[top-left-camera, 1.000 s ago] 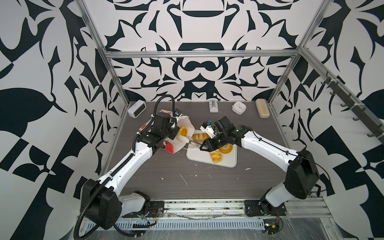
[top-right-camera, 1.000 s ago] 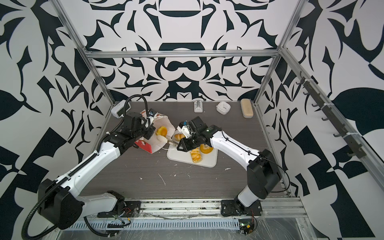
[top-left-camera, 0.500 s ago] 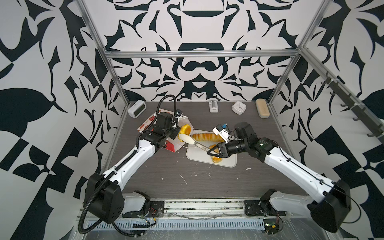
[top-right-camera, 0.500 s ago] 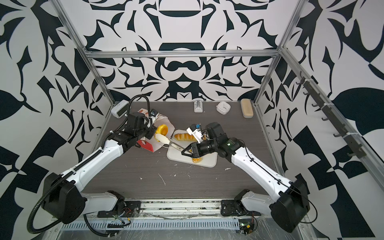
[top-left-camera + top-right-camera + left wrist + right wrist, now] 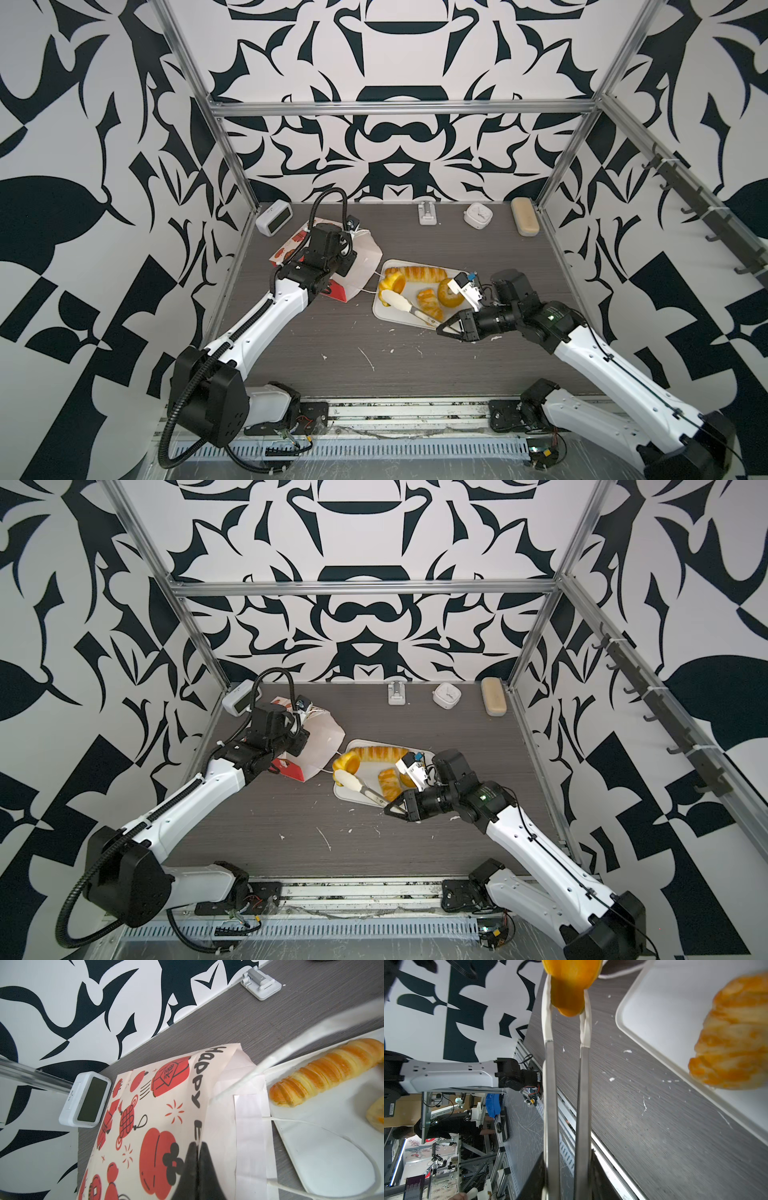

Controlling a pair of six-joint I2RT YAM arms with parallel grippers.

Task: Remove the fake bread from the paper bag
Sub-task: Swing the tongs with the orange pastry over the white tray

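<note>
as left tool [image 5: 196,1147] pinches paper bag [image 5: 162,1105], right tool [image 5: 441,331] clamps steel tongs [image 5: 551,1095] on glossy bread [image 5: 569,987].

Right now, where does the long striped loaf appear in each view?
In a top view: long striped loaf along the white tray's far edge.
In a top view: loaf likewise.
Left wrist: on the tray, beside the paper bag.
Right wrist: not in it.
Shared landmark: the tray.

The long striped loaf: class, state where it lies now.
In both top views the long striped loaf lies along the far edge of the white tray, mid-table, just right of the paper bag.
</note>
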